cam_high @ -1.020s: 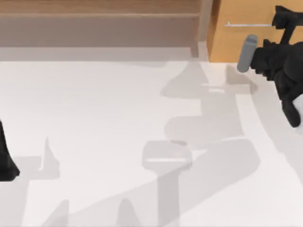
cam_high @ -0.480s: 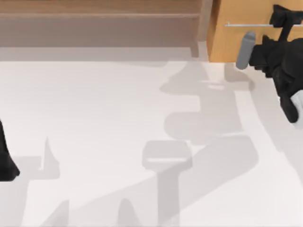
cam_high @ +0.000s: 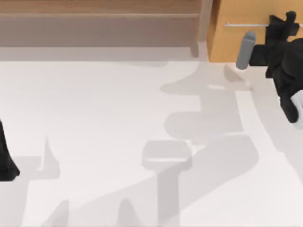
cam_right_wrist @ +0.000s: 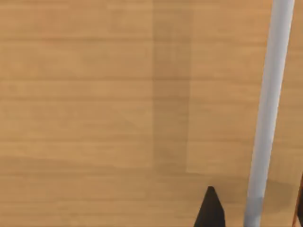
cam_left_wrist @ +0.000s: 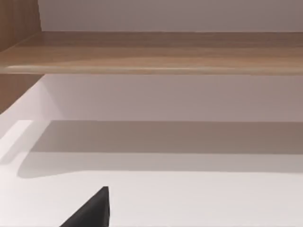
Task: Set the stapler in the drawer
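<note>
The drawer [cam_high: 246, 40] stands closed at the table's back right, showing its orange-tan wooden front and thin silver bar handle [cam_high: 246, 24]. My right gripper [cam_high: 280, 22] is up against that handle. In the right wrist view the wooden front [cam_right_wrist: 118, 109] is very close, and the handle [cam_right_wrist: 270, 104] runs between my right gripper's [cam_right_wrist: 255, 210] two black fingertips [cam_right_wrist: 210, 210], with a gap on each side. The stapler is out of view. My left gripper [cam_high: 5, 158] is parked at the table's left edge.
A long brown wooden shelf [cam_high: 99, 21] runs along the back of the table, left of the drawer; it also appears in the left wrist view [cam_left_wrist: 156, 52]. The white tabletop [cam_high: 118, 118] carries soft grey shadows of the arms.
My right gripper has moved toward the drawer front and now sits at the silver handle. The left arm has not moved.
</note>
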Controlling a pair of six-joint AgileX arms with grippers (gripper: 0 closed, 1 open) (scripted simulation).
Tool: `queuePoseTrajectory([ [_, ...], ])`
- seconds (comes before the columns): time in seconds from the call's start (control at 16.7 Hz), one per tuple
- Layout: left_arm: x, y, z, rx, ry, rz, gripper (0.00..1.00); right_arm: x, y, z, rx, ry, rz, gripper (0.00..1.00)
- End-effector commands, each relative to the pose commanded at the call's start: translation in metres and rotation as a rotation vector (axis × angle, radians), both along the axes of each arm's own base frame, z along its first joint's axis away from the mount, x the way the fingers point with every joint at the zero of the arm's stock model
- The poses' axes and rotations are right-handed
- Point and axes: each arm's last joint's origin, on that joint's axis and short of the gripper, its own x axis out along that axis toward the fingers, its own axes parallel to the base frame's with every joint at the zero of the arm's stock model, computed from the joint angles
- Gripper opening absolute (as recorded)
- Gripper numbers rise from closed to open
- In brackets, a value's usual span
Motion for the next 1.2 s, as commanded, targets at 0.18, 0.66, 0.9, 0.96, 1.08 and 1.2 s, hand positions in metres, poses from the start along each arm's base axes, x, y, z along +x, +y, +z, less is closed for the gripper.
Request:
queuePoseTrajectory([
  [0.18, 0.000, 0.000, 0.000, 0.000, 0.000, 0.000, 1.00, 0.000, 0.000, 0.000, 0.000, 0.000, 0.000, 0.00],
  [0.66, 0.000, 0.000, 0.000, 0.000, 0.000, 0.000, 1.00, 0.000, 0.001, -0.001, 0.002, 0.005, 0.002, 0.00],
  [0.9, 0.000, 0.000, 0.000, 0.000, 0.000, 0.000, 1.00, -0.016, 0.002, -0.002, 0.000, 0.008, 0.005, 0.00],
  [0.96, 0.000, 0.000, 0.000, 0.000, 0.000, 0.000, 1.00, -0.024, 0.002, -0.003, 0.000, 0.011, 0.003, 0.00],
  [1.08, 0.000, 0.000, 0.000, 0.000, 0.000, 0.000, 1.00, -0.042, 0.002, -0.004, -0.001, 0.015, 0.002, 0.00],
  [1.2, 0.000, 0.000, 0.000, 0.000, 0.000, 0.000, 1.00, -0.057, 0.002, -0.003, -0.001, 0.012, 0.002, 0.00],
])
